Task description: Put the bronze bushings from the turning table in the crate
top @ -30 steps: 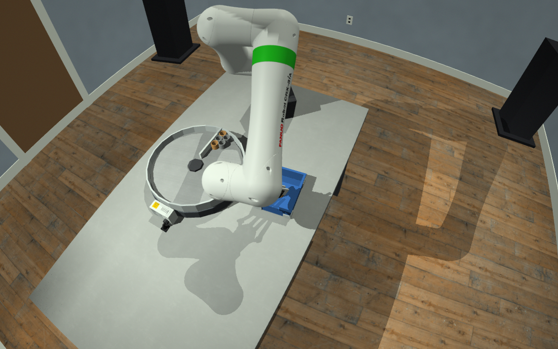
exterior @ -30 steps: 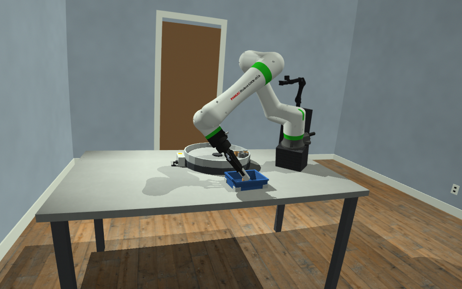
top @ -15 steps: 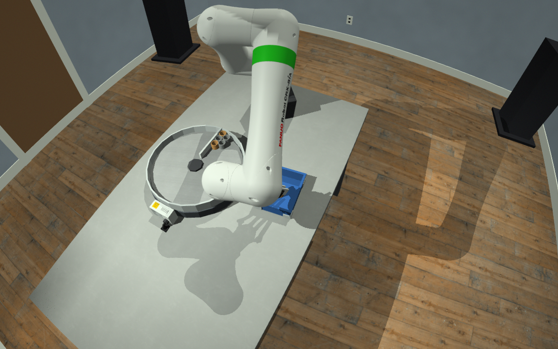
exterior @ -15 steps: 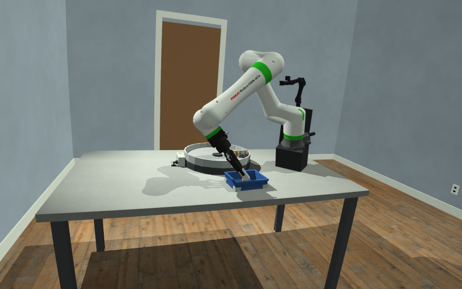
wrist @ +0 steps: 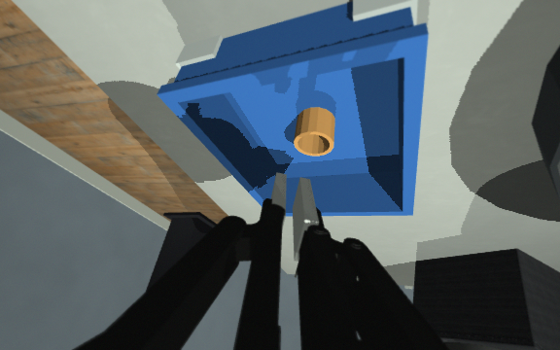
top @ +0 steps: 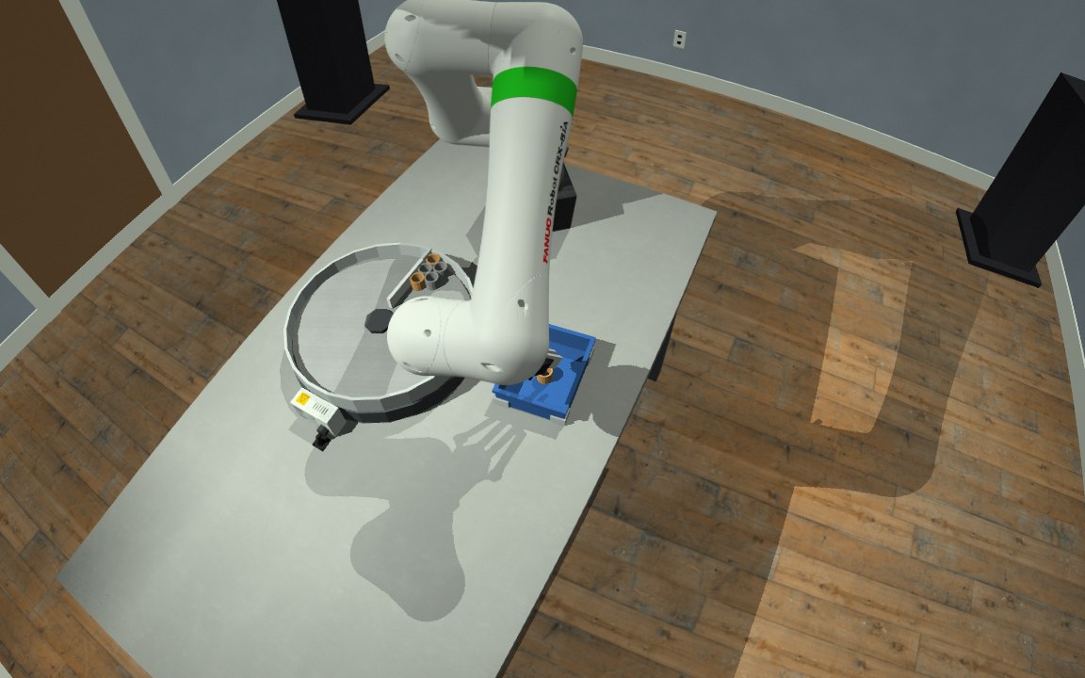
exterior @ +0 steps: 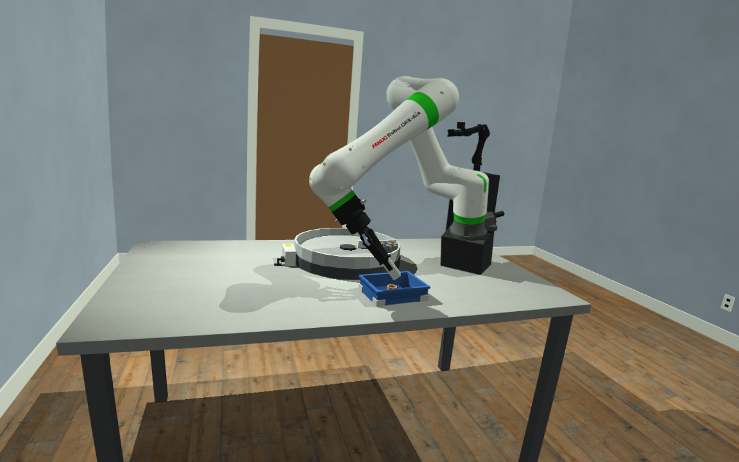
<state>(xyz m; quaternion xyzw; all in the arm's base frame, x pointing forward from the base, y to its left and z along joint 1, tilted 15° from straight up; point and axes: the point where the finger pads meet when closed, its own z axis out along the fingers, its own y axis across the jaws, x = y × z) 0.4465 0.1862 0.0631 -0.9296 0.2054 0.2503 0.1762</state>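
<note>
A blue crate (top: 538,407) (exterior: 398,295) (wrist: 419,122) holds one bronze bushing (top: 543,379) (exterior: 391,287) (wrist: 315,122), which stands on its floor. My gripper (exterior: 396,276) (wrist: 289,192) reaches down at a slant over the crate. Its fingers stand a little apart with nothing between them, and the bushing is clear of the tips. In the top view the arm hides most of the gripper. On the turning table (top: 327,295) (exterior: 326,262), one bronze bushing (top: 417,282) and another bronze bushing (top: 433,259) stand in a tight group with grey steel bushings (top: 431,282).
A straight guide bar (top: 408,279) stands beside the group on the turning table, which has a raised rim and a dark hub (top: 379,320). A white box (top: 316,407) sits at its outer edge. The crate stands between the turning table and the table's long edge.
</note>
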